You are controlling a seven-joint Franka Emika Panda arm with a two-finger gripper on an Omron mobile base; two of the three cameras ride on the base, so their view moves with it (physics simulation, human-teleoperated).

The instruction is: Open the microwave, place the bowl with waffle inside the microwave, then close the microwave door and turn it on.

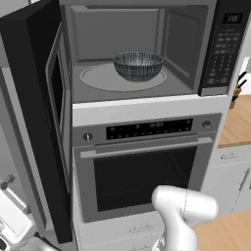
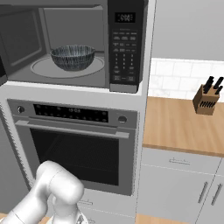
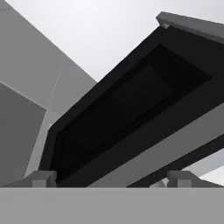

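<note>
The microwave [image 1: 225, 49] stands open above an oven, and its keypad strip [image 2: 124, 43] is on the right. The striped dark bowl [image 1: 138, 66] [image 2: 73, 57] sits upright on the round turntable [image 1: 98, 78] inside the grey cavity. Its wall hides whatever is in it, so the waffle is out of sight. The microwave door [image 1: 34, 98] is swung wide to the left, its inner face towards the cavity. In the hand view my gripper [image 3: 112, 179] is open, fingertips far apart with nothing between them, looking up at the door's black panel [image 3: 131, 109] from close by.
Below the microwave is the oven [image 1: 142, 171] [image 2: 74, 153] with a horizontal bar handle. My white arm [image 1: 184, 211] bends in front of it. To the right runs a wooden counter [image 2: 183, 122] with a knife block [image 2: 208, 98], above grey cabinet doors.
</note>
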